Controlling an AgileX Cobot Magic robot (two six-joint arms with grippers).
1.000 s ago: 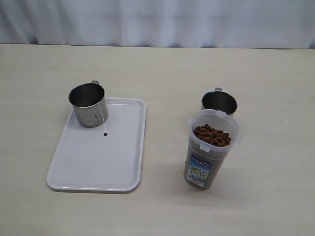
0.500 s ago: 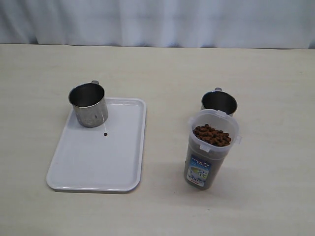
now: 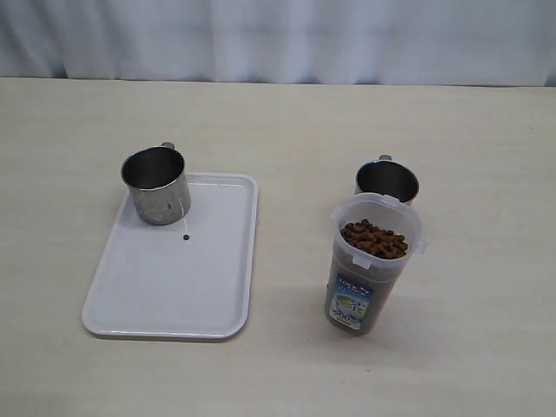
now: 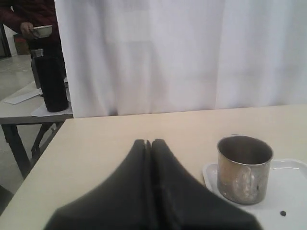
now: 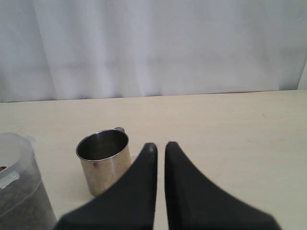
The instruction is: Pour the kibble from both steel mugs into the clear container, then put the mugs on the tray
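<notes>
One steel mug (image 3: 156,184) stands upright on the far left corner of the white tray (image 3: 174,282); it looks empty. The other steel mug (image 3: 387,182) stands on the table just behind the clear container (image 3: 369,265), which holds kibble (image 3: 373,238) nearly to its rim. A single pellet (image 3: 186,237) lies on the tray. Neither gripper shows in the exterior view. My left gripper (image 4: 148,142) is shut and empty, short of the tray mug (image 4: 243,168). My right gripper (image 5: 160,144) is shut with a hairline gap, empty, beside the second mug (image 5: 103,160) and container (image 5: 19,191).
A white curtain (image 3: 278,35) hangs behind the beige table (image 3: 287,122). In the left wrist view, a side table (image 4: 19,112) with a dark bottle (image 4: 50,81) stands beyond the table's edge, and a person stands behind it.
</notes>
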